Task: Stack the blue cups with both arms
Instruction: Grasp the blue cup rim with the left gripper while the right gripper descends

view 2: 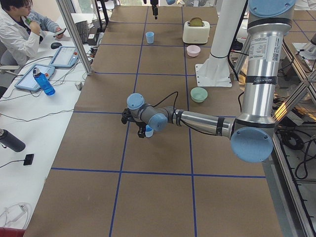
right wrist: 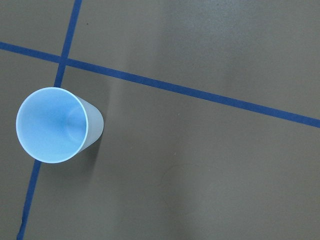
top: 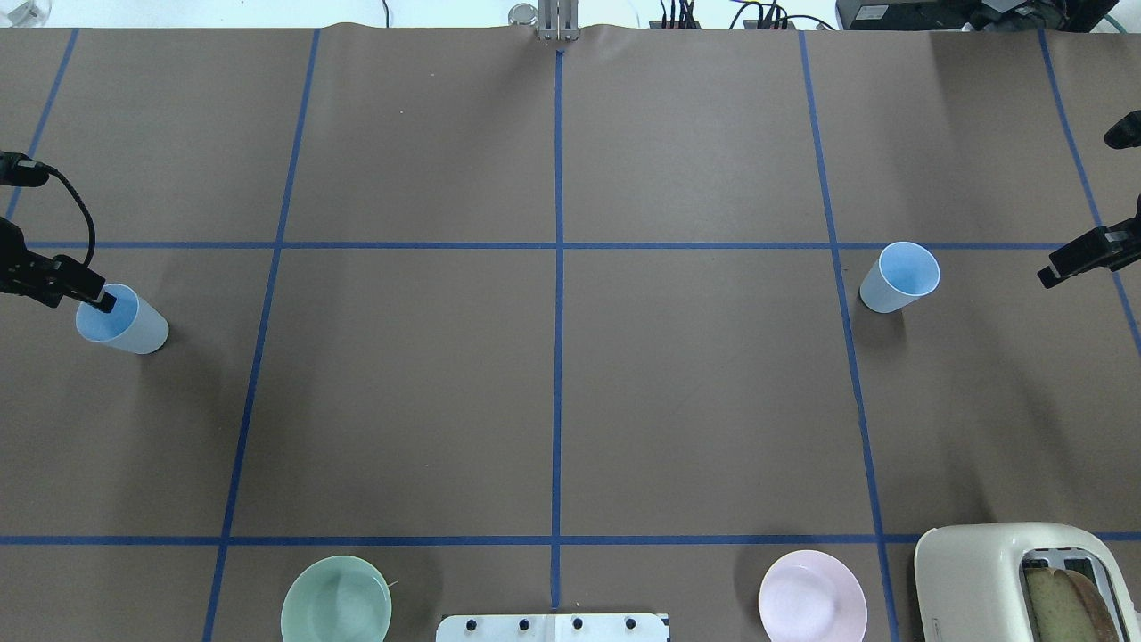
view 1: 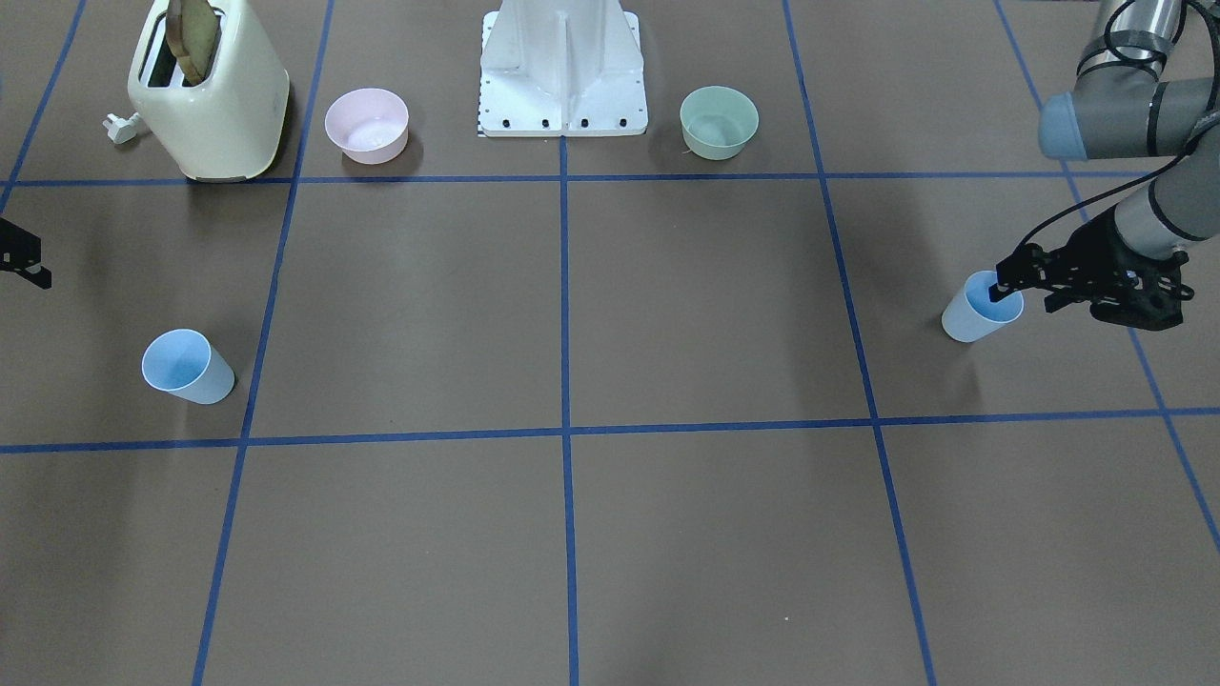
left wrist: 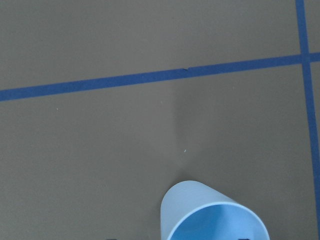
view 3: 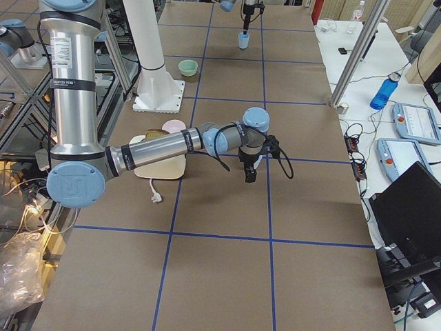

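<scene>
One blue cup (top: 125, 323) stands upright at the table's left side; it also shows in the front view (view 1: 977, 312) and at the bottom of the left wrist view (left wrist: 215, 212). My left gripper (top: 94, 294) is at its rim, jaws apart, with one finger inside the cup and one outside. The other blue cup (top: 900, 278) stands upright and alone at the right side, also in the front view (view 1: 188, 367) and the right wrist view (right wrist: 52, 125). My right gripper (top: 1061, 266) is at the view's edge, well to the right of that cup; its jaws are cut off.
A cream toaster (view 1: 210, 95) with a bread slice, a pink bowl (view 1: 367, 126) and a mint-green bowl (view 1: 719, 122) stand along the robot's side, either side of the white base pedestal (view 1: 562, 67). An operator (view 2: 15, 29) sits at the side bench.
</scene>
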